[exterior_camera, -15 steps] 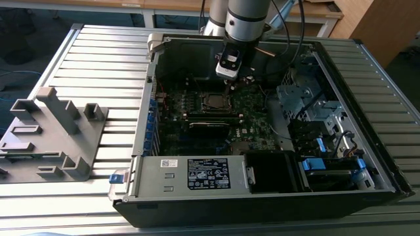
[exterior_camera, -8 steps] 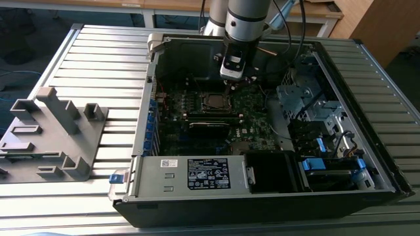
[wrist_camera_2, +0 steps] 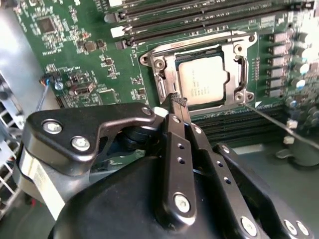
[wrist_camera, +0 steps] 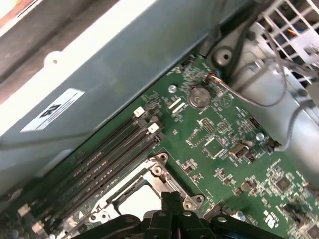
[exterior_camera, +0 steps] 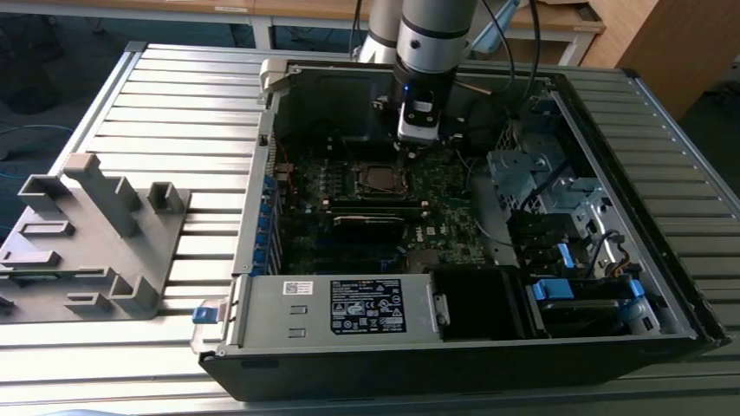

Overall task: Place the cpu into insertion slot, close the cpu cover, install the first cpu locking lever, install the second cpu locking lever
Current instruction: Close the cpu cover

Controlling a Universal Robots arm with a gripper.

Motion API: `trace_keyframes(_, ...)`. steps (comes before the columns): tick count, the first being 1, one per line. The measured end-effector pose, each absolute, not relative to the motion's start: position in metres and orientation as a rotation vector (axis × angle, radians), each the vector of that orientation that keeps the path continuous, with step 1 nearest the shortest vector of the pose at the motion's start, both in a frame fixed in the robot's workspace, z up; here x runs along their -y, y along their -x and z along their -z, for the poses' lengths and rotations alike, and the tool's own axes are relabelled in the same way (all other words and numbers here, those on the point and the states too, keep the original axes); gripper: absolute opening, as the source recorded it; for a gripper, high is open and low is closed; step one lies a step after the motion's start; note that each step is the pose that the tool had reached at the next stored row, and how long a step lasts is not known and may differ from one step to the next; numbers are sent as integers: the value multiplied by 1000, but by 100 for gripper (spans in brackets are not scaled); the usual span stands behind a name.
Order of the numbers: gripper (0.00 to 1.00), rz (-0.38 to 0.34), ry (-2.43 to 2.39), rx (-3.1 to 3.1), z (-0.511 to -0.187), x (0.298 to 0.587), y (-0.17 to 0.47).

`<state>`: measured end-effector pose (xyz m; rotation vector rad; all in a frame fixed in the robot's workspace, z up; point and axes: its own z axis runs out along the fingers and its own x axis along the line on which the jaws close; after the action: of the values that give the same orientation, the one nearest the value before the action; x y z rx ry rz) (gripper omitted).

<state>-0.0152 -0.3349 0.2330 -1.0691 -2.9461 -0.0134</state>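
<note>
cpu sits in the socket, cover down over it; fingers clenched on nothing, right beside the socket.

In the first wrist view the cpu is largely covered by the end effector. In the second wrist view a corner of the cpu cover is hidden behind it.

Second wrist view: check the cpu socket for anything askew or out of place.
A thin lever sticks out from a corner of the cover, slanting across the memory slots instead of lying along the frame. The cpu sits square in the cover's opening; no damage shows. The shut gripper is beside the cover.
</note>
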Motion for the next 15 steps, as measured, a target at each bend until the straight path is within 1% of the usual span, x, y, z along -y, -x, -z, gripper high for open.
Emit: trace_keyframes(15, 11, 14, 695, 3055, -232, 335, 15)
